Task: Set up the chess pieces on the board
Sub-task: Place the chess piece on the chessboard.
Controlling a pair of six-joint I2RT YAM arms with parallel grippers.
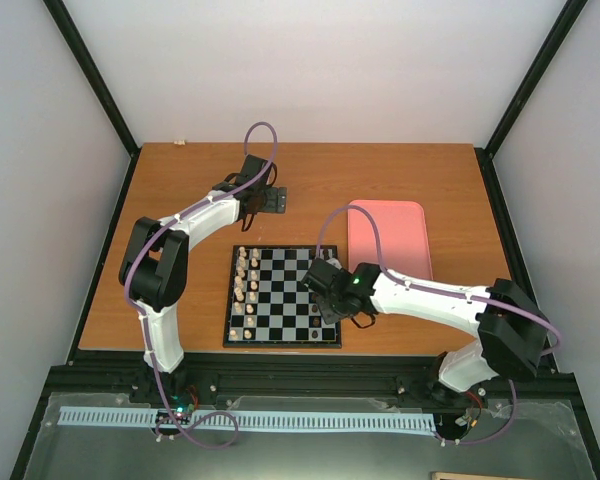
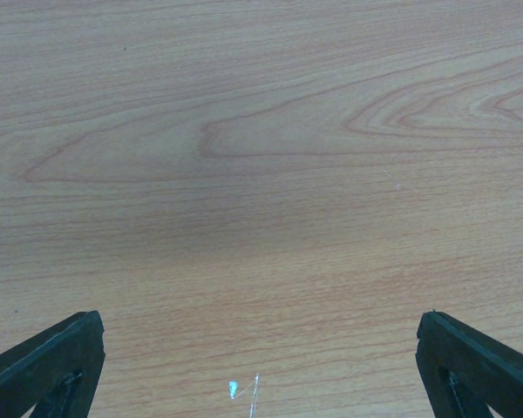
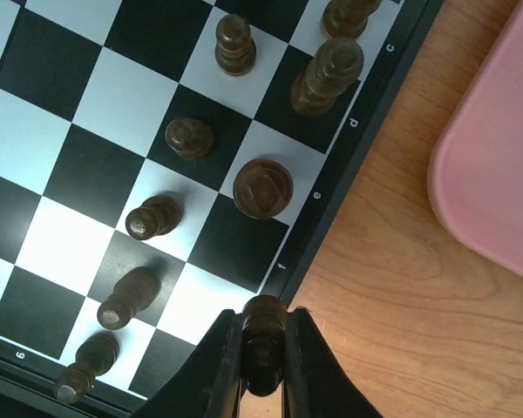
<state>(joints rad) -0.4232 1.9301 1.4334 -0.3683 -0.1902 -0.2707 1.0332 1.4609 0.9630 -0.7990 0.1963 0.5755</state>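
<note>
My right gripper [image 3: 264, 320] is shut on a dark chess piece [image 3: 264, 344], held just above the board's [image 3: 70, 104] black frame about midway along its right edge. Several dark chess pieces stand on the squares ahead: a broad one [image 3: 262, 187], pawns [image 3: 189, 138] [image 3: 153, 217] [image 3: 131, 296] and a tall one [image 3: 327, 77]. From above, that gripper [image 1: 325, 290] sits over the right side of the board [image 1: 280, 300]. The left gripper [image 2: 261, 348] is open over bare wood, well behind the board [image 1: 270, 200], its fingers [image 2: 52, 366] wide apart.
A pink tray [image 1: 388, 238] lies right of the board, and its rim [image 3: 497, 174] shows close to my right gripper. Pale cream pieces [image 1: 246, 285] stand in the board's two left columns. Bare wooden table [image 1: 180, 200] surrounds the board.
</note>
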